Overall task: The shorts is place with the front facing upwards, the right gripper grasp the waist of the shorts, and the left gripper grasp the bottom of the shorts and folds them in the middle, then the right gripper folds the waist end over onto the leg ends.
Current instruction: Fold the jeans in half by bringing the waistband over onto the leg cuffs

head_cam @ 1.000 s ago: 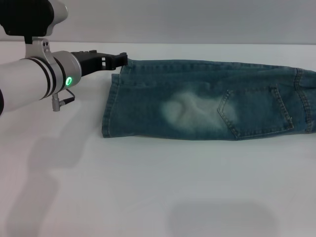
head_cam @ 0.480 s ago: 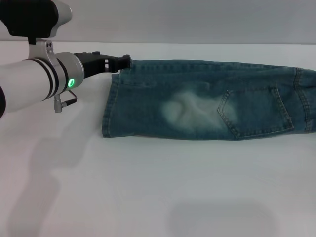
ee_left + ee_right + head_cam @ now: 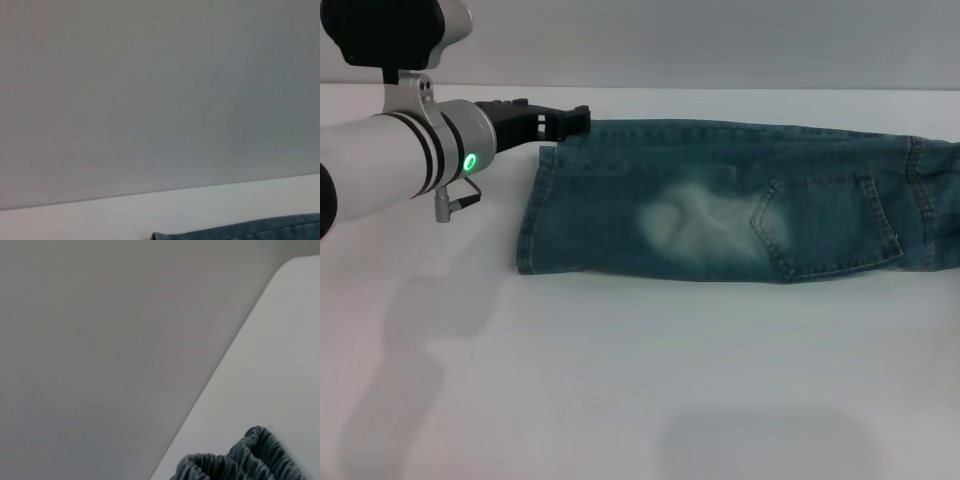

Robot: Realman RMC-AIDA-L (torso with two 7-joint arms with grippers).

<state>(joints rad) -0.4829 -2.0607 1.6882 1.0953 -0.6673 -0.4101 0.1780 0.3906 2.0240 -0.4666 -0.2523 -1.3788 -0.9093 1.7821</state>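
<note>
White tabletop [image 3: 620, 400] under a pale grey wall: the shorts [image 3: 720, 205] lie flat near the far side, already doubled lengthwise into one long band, a single faded patch and a stitched pocket facing up. That suggests the first fold, down the middle, is done, while the second, carrying the waist end [image 3: 930, 190] over onto the leg ends [image 3: 535, 215], is not: the band lies at full length, hems toward the robot's left and waist running out of the head view on its right.

At the shorts' far hem corner sits the left gripper [image 3: 582, 120], its black claw touching or just over the denim edge; whether the fingers are spread, pressed together or pinching cloth cannot be told. The left wrist view shows only a sliver of that denim edge [image 3: 240, 232] against the wall. The right gripper itself appears in no view, though the right wrist camera looks onto the bunched elastic waistband [image 3: 235, 462], raised in folds, so that arm is judged to be close to the waist; its grip cannot be told.

Compared with a second ago, the whole garment has slid toward the robot's left: the hem edge and the pocket both sit further that way, and more waistband has come into view. The left gripper has crept along the far edge toward the waist, with its green light [image 3: 470, 162] nearer the hems.
</note>
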